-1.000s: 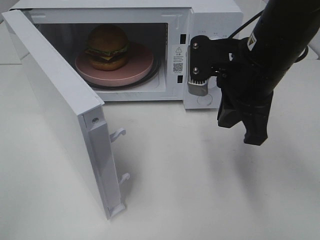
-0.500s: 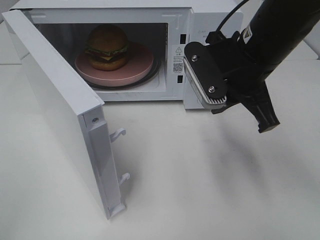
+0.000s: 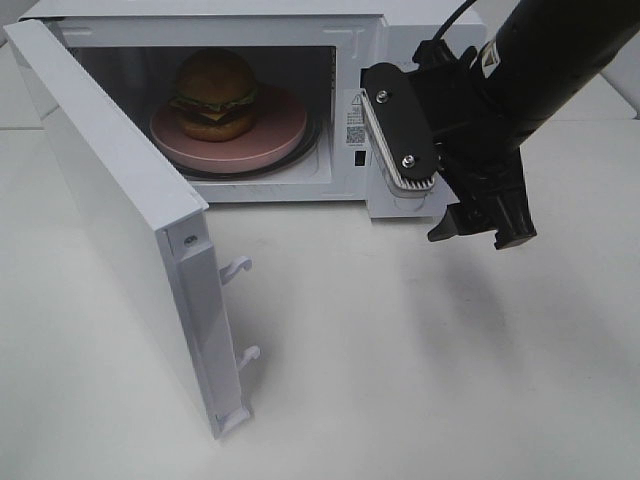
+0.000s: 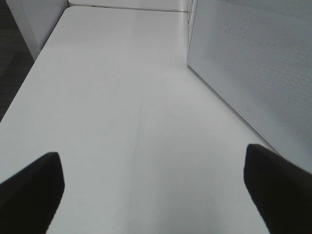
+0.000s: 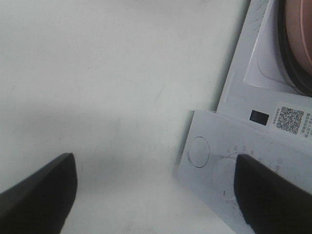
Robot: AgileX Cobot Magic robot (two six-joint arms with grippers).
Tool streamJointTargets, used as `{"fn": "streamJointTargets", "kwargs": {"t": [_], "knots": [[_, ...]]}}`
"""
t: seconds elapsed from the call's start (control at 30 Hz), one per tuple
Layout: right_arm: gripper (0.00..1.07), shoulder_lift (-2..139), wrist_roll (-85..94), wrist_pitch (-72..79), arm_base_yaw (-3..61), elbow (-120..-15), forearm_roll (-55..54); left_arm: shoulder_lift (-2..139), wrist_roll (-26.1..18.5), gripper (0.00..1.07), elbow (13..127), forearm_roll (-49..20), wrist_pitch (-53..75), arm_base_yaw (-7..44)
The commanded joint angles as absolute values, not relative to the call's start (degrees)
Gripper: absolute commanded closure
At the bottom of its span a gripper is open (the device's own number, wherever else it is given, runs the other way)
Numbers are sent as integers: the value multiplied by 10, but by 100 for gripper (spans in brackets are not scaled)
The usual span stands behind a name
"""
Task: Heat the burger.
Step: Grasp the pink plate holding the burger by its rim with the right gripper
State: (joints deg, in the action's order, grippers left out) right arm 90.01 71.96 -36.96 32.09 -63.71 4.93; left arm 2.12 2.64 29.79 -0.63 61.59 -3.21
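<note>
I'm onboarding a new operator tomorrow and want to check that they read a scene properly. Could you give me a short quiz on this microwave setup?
1. True or false: the microwave door is shut.
2. What does the burger sit on? A) the table B) the pink plate C) the microwave's roof
3. Fill in: the right gripper is ___ and holds nothing.

Key: 1 false; 2 B; 3 open.
</note>
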Motion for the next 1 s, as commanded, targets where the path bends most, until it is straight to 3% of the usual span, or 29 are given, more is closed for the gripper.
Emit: {"fn": "streamJointTargets", "kwargs": {"t": [0.03,1.0], "knots": [[20,915,710,-344,323,-639,53,21,25,15,296,-7,611,-33],[21,1081,599,-229,388,-782,99,21,25,15,296,-7,611,-33]]}}
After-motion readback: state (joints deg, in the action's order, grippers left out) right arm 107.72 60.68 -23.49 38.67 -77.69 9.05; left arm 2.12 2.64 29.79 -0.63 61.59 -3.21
